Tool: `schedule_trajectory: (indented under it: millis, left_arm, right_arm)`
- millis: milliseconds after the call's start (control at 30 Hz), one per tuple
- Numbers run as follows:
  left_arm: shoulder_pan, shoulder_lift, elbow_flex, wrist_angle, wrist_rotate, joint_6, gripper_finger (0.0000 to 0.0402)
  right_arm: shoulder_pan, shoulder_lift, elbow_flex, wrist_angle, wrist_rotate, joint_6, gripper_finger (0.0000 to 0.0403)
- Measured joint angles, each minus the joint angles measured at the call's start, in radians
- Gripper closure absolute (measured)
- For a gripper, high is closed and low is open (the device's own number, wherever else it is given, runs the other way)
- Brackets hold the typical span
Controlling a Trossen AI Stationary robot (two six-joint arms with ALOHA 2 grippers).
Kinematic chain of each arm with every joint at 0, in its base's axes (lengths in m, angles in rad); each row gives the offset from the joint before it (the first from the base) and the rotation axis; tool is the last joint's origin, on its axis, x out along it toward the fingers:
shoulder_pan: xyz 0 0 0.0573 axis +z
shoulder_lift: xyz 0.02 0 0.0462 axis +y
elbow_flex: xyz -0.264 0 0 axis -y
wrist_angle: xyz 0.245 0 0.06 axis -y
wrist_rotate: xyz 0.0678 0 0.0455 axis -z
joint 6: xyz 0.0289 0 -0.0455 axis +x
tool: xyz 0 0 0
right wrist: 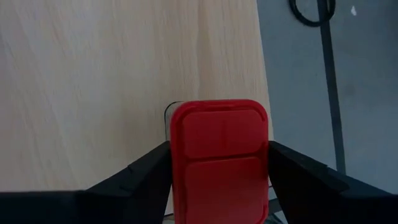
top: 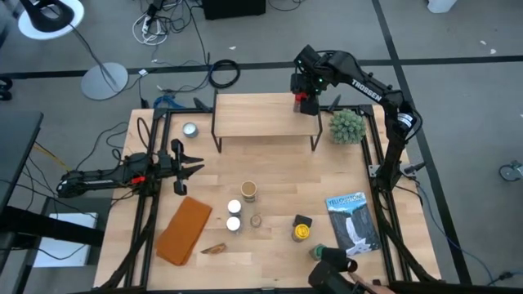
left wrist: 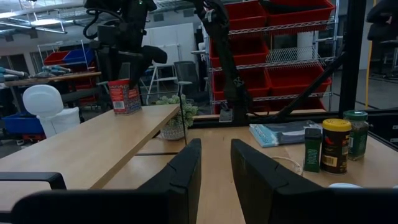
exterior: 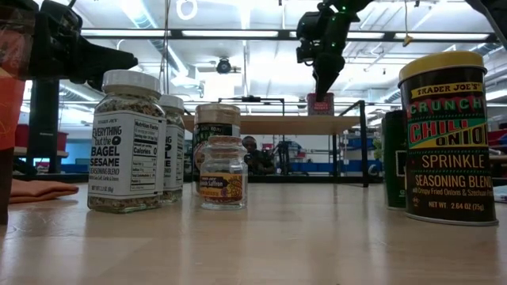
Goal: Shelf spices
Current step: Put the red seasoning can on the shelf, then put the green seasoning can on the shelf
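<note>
A tin with a red lid (right wrist: 217, 155) stands at the far right corner of the shelf (top: 261, 114), a low rack with a light wooden top and black legs. My right gripper (top: 304, 94) points steeply down over the tin (exterior: 321, 104), its fingers on either side of the lid. More spices stand on the table's near half: white-capped jars (top: 234, 207), a tan-topped jar (top: 248, 191), a small jar (top: 256, 220), a yellow-topped can (top: 302, 233) and a green-topped jar (top: 315, 251). My left gripper (top: 186, 167) waits level at the table's left side, open on nothing. My right gripper has the tin's red lid between its two fingers, one finger (right wrist: 146, 171) on each long side of the lid. The fingers come from above, slanting down, and reach only to about the lid's height. The tin stands upright with its base on the shelf top.
A spiky green plant ball (top: 346, 125) sits just right of the shelf, a flat silver tin (top: 190, 129) to its left. An orange cloth (top: 185, 229) lies near left, a booklet (top: 351, 220) near right. A dark object (top: 331, 273) shows at the near edge.
</note>
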Motion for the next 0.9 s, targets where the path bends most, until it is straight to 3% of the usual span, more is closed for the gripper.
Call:
schedule_trajectory:
  millis: [233,533,700,900]
  left_arm:
    - [0.0,0.0,0.0,0.0,0.0,0.0,0.031]
    - [0.0,0.0,0.0,0.0,0.0,0.0,0.031]
    - [0.0,0.0,0.0,0.0,0.0,0.0,0.031]
    - [0.0,0.0,0.0,0.0,0.0,0.0,0.031]
  right_arm:
    - [0.004,0.0,0.0,0.0,0.015,0.0,0.0133]
    - [0.003,-0.001,0.0,0.0,0.03,-0.005,0.0075]
    - [0.004,-0.002,0.0,-0.003,0.116,-0.005,0.0046]
    - [0.015,-0.039,0.001,-0.007,0.124,-0.005,0.0035]
